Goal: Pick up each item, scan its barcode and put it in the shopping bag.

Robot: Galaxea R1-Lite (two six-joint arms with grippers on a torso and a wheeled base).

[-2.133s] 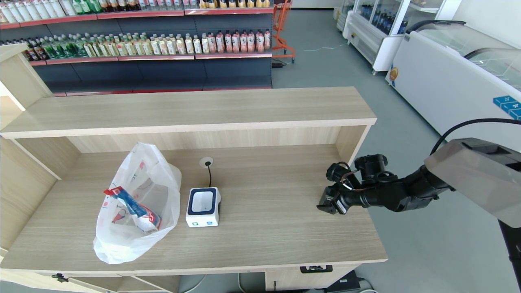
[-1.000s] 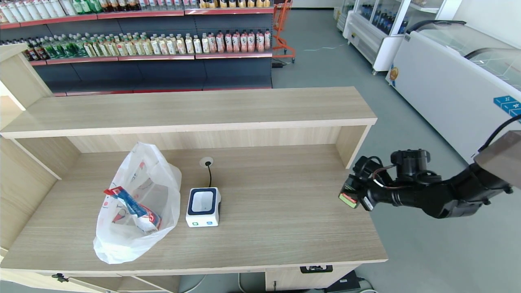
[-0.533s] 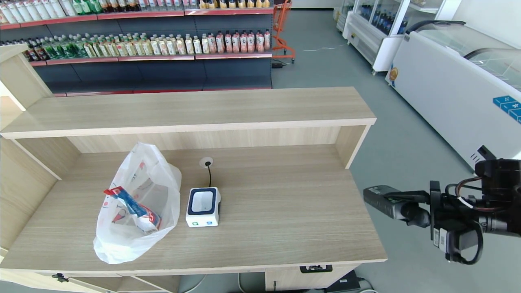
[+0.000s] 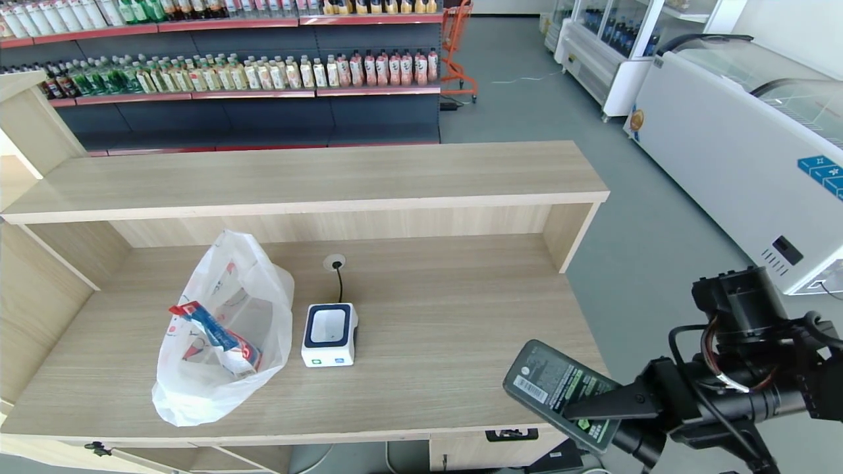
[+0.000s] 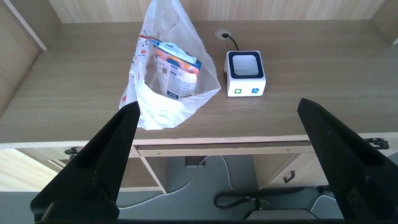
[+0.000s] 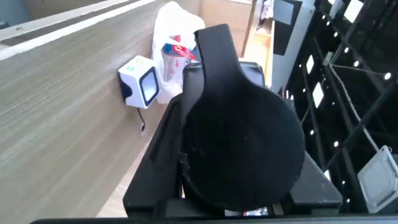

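Gripping a dark packet point(image 4: 560, 385), my right tool point(image 4: 588, 409) hangs at the desk's point(image 4: 448, 329) five o'clock; I'd carry it toward ten o'clock, barcode point(image 4: 531, 389) facing the scanner point(image 4: 328, 334).

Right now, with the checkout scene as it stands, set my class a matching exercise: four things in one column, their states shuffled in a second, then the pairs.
Things
1. shopping bag
2. scanner
3. dark flat pack
4. left gripper

States
A. held in the right gripper
B. open, nothing between its fingers
C. sits mid-counter, with a cable behind it
D. holds a red and blue packet

Pairs: 1-D, 2-C, 3-A, 4-B
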